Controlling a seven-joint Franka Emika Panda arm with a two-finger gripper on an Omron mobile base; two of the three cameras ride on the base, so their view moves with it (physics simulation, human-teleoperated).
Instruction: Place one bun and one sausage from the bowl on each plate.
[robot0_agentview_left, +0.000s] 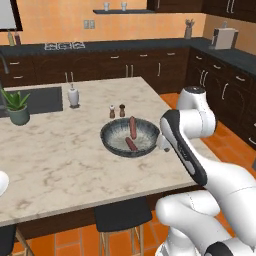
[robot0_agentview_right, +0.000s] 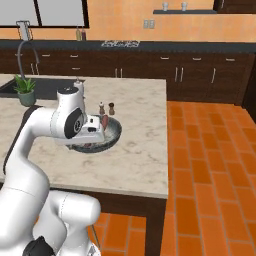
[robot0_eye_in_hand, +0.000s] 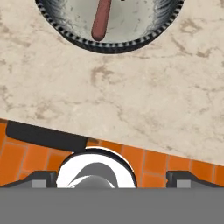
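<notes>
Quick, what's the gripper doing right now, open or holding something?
Gripper: open, fingers spread wide, holding nothing, above the counter edge near the bowl.

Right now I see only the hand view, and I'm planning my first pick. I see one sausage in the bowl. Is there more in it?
Observer: Yes. The left base view shows two in the bowl: a far sausage and a near sausage.
Operator: What's past the bowl?
Observer: Two small shakers stand on the counter just beyond its far rim.
Operator: Anything further left?
Observer: A potted plant stands by the sink, well clear of the bowl.
</notes>
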